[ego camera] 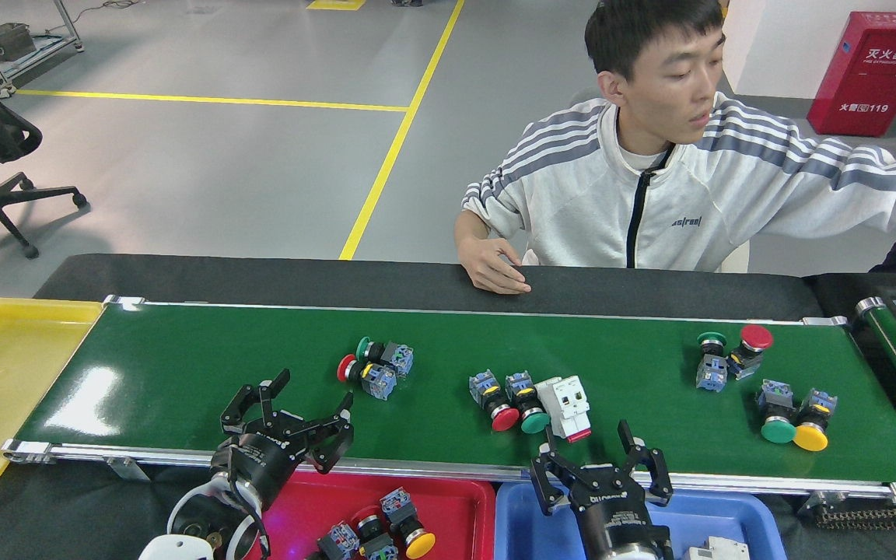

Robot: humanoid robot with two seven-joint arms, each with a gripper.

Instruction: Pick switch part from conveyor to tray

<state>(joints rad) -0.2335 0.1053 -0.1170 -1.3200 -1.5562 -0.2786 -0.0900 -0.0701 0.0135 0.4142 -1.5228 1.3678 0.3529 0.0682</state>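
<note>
Yellow tray [5, 373]: lay at the far left end of the conveyor [183, 365], well left of the left gripper [288, 404].
Left gripper: hung over the belt's near edge with its fingers spread and nothing between them.
Red-and-green switch pair [374, 367]: lay on the belt just beyond and to the right of the left gripper, not touching it.
Red tray [323, 502]: sat below the near rail, just right of the left arm, holding a few switch parts [378, 529] (one with a yellow cap).
Middle switch pair [510, 400]: lay on the belt beside a white block [568, 404], just beyond the right gripper [600, 459].
Right gripper: stood over the near rail, fingers apart and empty, with the blue tray [720, 517] beneath it.
Far switch parts [759, 385]: four lay on the belt well to the right of the right gripper.
Person [650, 194]: sat across the belt, one hand [495, 268] on the black table edge.
</note>
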